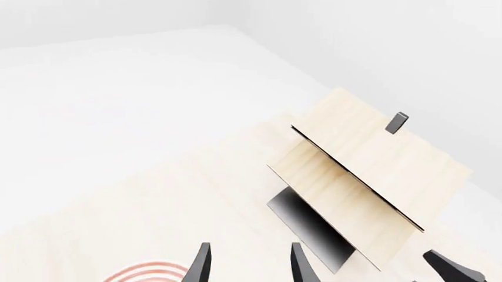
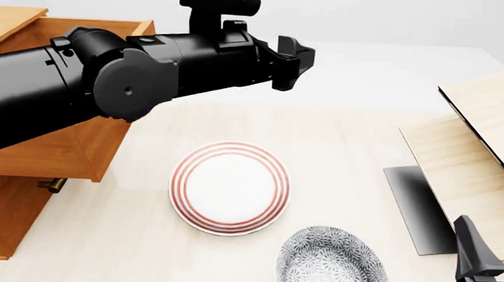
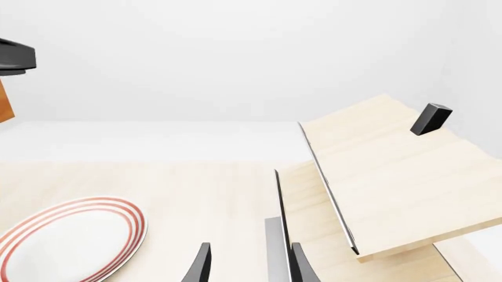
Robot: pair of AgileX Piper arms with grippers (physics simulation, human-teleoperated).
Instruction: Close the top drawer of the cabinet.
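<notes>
The orange-brown cabinet (image 2: 1, 222) stands at the table's left edge. Its top drawer (image 2: 73, 153) is pulled out toward the table's middle, and a brass handle (image 2: 53, 184) shows just under it. My left arm lies across the open drawer and hides much of it. My left gripper (image 2: 296, 61) is past the drawer's right side, above the table, open and empty; its fingertips show apart in the left wrist view (image 1: 251, 267). My right gripper (image 2: 489, 253) is open and empty at the near right, and it also shows in the right wrist view (image 3: 249, 267).
A red-ringed white plate (image 2: 229, 188) lies mid-table, with a grey patterned dish (image 2: 332, 267) near the front edge. A pale light-wood box structure (image 2: 472, 157) with a dark panel (image 2: 419, 209) fills the right side; a small black block (image 3: 429, 118) sits on its top.
</notes>
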